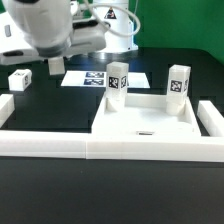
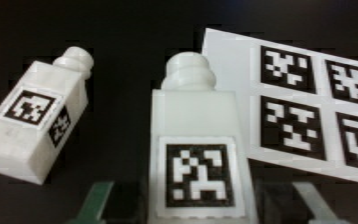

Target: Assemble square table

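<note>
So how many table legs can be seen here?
4 legs. Two stand upright at the tabletop's far corners, one lies on the table at the exterior view's left, one is held in my gripper near the marker board. None looks hidden.

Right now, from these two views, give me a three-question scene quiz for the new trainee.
1. How many legs stand upright on the tabletop?
2. True or false: the marker board lies on the tabletop.
3. In the wrist view, what sits between the fingers? A) a leg B) the marker board C) nothing

Key: 1. Two. 2. False: it lies on the black table. 3. A, a leg.
</note>
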Tool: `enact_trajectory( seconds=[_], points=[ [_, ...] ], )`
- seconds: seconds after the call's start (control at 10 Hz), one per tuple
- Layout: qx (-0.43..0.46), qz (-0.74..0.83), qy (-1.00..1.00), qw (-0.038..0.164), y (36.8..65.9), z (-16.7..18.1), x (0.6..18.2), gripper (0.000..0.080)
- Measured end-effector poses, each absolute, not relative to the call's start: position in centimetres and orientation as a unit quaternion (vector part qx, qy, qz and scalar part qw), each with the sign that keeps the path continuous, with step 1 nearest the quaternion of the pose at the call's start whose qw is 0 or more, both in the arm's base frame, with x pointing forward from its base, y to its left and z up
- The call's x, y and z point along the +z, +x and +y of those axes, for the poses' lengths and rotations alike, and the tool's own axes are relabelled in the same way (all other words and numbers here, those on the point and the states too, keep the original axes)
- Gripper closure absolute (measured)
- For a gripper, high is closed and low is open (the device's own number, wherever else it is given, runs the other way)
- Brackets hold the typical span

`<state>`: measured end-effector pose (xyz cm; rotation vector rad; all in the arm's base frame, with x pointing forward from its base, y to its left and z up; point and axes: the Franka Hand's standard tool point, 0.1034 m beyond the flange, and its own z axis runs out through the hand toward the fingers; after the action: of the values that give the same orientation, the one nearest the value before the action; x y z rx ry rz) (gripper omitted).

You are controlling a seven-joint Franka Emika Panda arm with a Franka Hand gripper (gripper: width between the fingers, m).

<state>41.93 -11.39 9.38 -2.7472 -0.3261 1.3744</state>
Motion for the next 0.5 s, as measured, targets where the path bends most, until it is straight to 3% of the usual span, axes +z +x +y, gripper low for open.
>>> enact_trajectory(
  seconds=[0.4,0.5],
  points=[
    [0.359,-0.111,-0.926,0.027,43.2,-11.0,9.9,0.0508],
    [0.321,-0.107,-0.941,0.032,46.0,-10.3,10.7,0.0508]
  ],
)
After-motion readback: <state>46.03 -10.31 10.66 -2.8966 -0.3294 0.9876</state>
